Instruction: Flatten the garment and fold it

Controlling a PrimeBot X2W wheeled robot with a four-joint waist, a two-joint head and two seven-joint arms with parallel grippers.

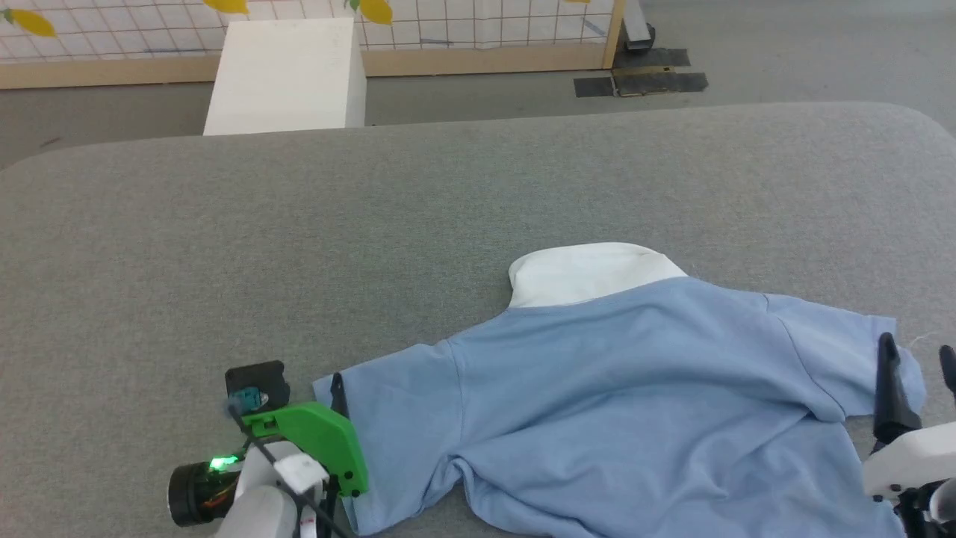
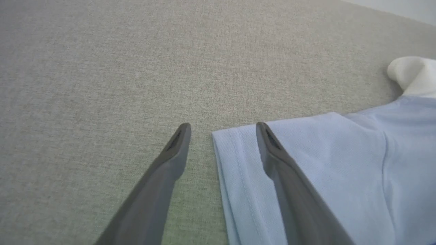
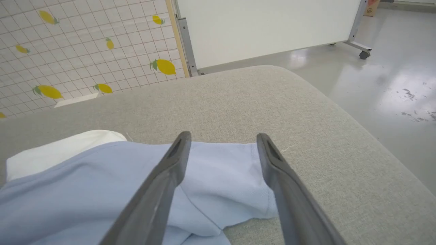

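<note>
Head view: left gripper and right gripper, fingers apart, low at garment's sleeves.

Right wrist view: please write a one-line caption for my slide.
Open right hand above a sleeve of the light blue garment lying on the grey table.

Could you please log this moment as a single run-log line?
garment: spread on grey surface, wrinkled | left hand: open, straddling one sleeve hem | right hand: open over other sleeve | held: nothing
</note>
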